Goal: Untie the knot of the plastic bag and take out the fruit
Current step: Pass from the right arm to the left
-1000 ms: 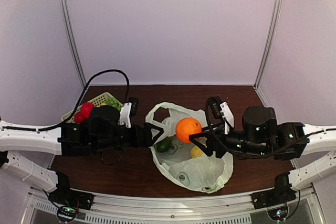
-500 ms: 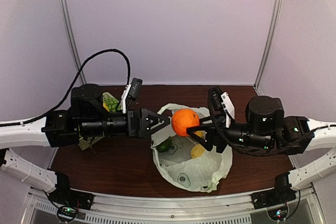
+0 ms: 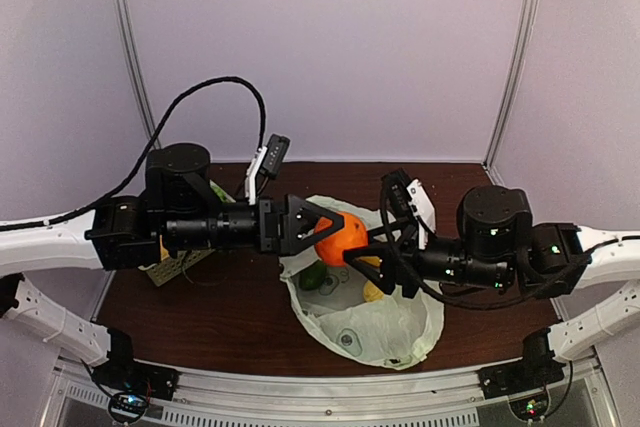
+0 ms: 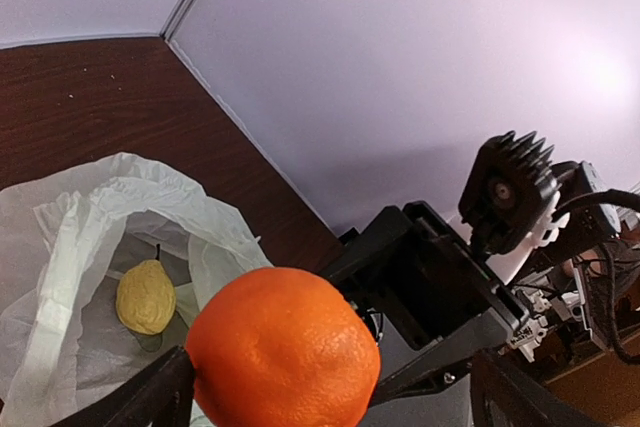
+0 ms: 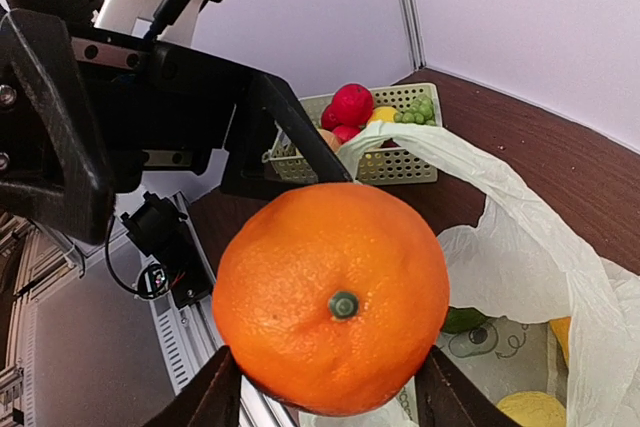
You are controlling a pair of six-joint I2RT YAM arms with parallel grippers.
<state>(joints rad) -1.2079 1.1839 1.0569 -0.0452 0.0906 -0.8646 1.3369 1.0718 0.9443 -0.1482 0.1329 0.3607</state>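
My right gripper [image 3: 354,247] is shut on an orange fruit [image 3: 340,237], held in the air above the plastic bag [image 3: 392,327]. In the right wrist view both fingers clamp the orange [image 5: 330,297] low on its sides. My left gripper [image 3: 322,230] stands open around the same orange [image 4: 283,347]; one finger [image 4: 140,399] is at its left side, the other is well apart. The bag [image 4: 60,237] lies open on the brown table with a yellow fruit [image 4: 146,296] inside. No knot is in view.
A green fruit [image 3: 313,277] also lies in the bag's mouth. A pale green slotted basket [image 5: 400,162] with red fruit [image 5: 350,104] and green grapes [image 5: 418,107] stands at the back left, largely behind the left arm. Both arms meet over the bag.
The left arm rose beside the orange and moved a little sideways to it and its jaws widened around it. The right gripper carried the orange slightly left and higher.
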